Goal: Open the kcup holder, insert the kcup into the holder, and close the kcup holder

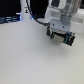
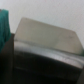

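Note:
The kcup holder (image 1: 60,39) is a black box on the white table at the exterior view's upper right, mostly hidden under my gripper. In the wrist view a beige-grey block shows, with dark parts below it. My white gripper (image 1: 60,37) hangs right over it, with its fingers spread wide on either side of the box, and looks open. One finger shows in the wrist view. A green patch (image 2: 4,22) sits at the wrist view's edge, the pad of that finger. No kcup shows in the exterior view.
A white table (image 1: 30,60) spreads across the exterior view. Dark objects (image 1: 10,19) line the back at the exterior view's left. A white post (image 1: 25,10) and a black cable (image 1: 33,14) stand behind, near the arm.

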